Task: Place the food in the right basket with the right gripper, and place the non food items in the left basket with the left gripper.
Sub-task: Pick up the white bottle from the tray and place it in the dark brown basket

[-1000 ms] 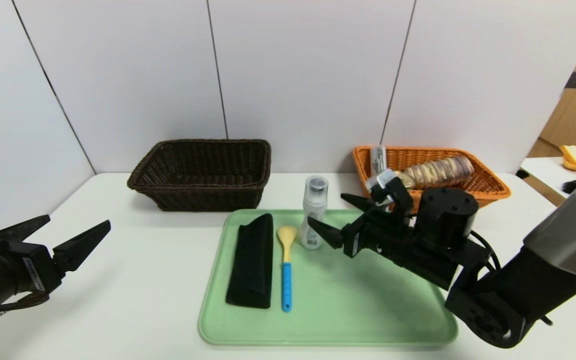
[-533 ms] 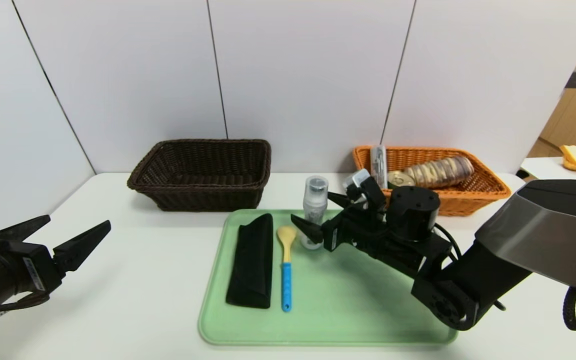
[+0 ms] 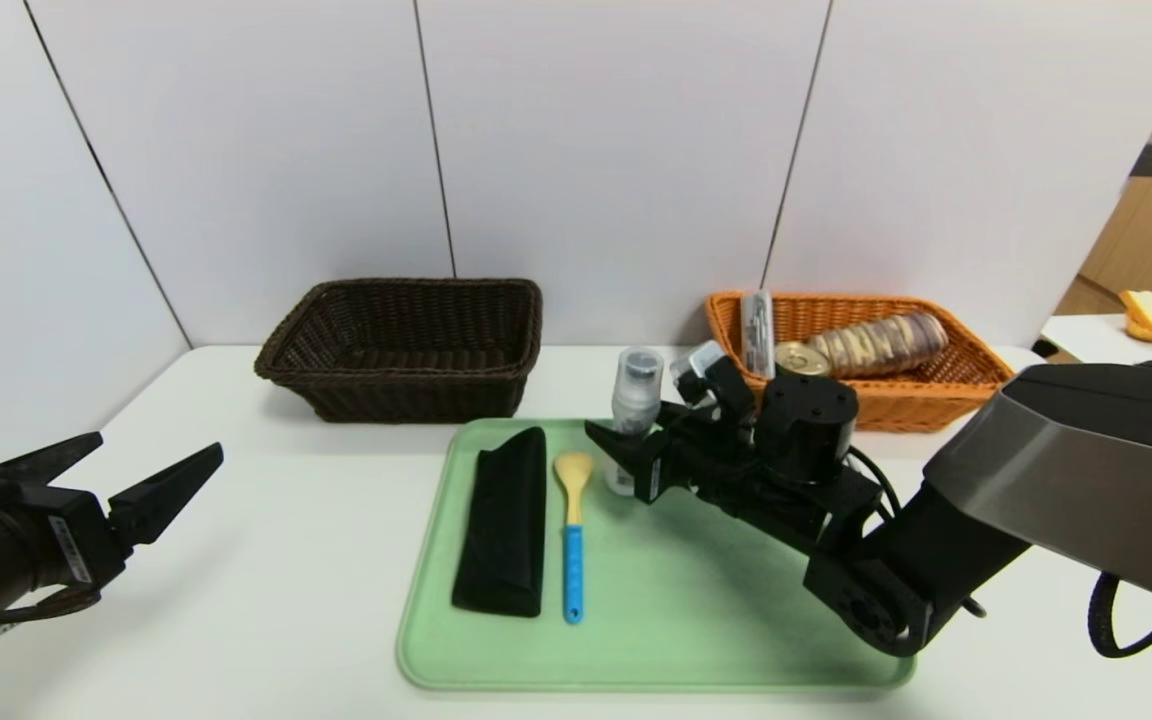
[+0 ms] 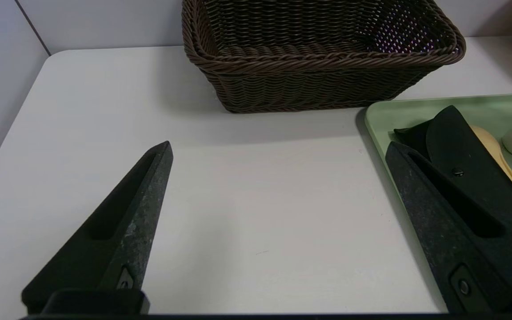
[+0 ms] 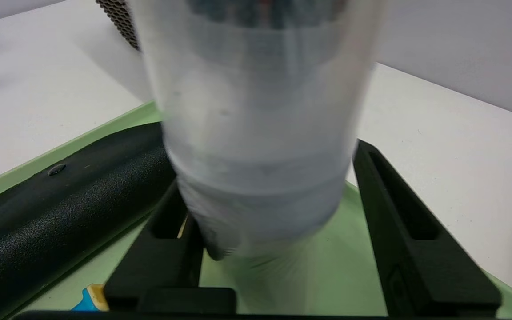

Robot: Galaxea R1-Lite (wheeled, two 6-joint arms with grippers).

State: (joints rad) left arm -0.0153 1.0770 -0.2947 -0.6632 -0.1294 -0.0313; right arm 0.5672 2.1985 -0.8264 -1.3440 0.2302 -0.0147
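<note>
A white bottle with a clear cap (image 3: pixel 633 400) stands at the back of the green tray (image 3: pixel 656 620), leaning slightly. My right gripper (image 3: pixel 631 440) is open with a finger on each side of the bottle's lower body. In the right wrist view the bottle (image 5: pixel 256 111) fills the space between the fingers of that gripper (image 5: pixel 265 178); one finger touches it and the other stands apart. A black case (image 3: pixel 506 520) and a yellow spoon with a blue handle (image 3: pixel 571 540) lie on the tray. My left gripper (image 3: pixel 151 445) is open and empty over the table at the left.
A dark brown basket (image 3: pixel 416 285) stands at the back left. An orange basket (image 3: pixel 976 375) at the back right holds a wrapped bread roll (image 3: pixel 881 340), a can (image 3: pixel 801 357) and a packet (image 3: pixel 758 318). In the left wrist view the brown basket (image 4: pixel 322 53) lies ahead of the open gripper (image 4: pixel 279 146).
My right gripper has moved left across the tray and closed in around the bottle, which now leans a little. The left arm has not moved.
</note>
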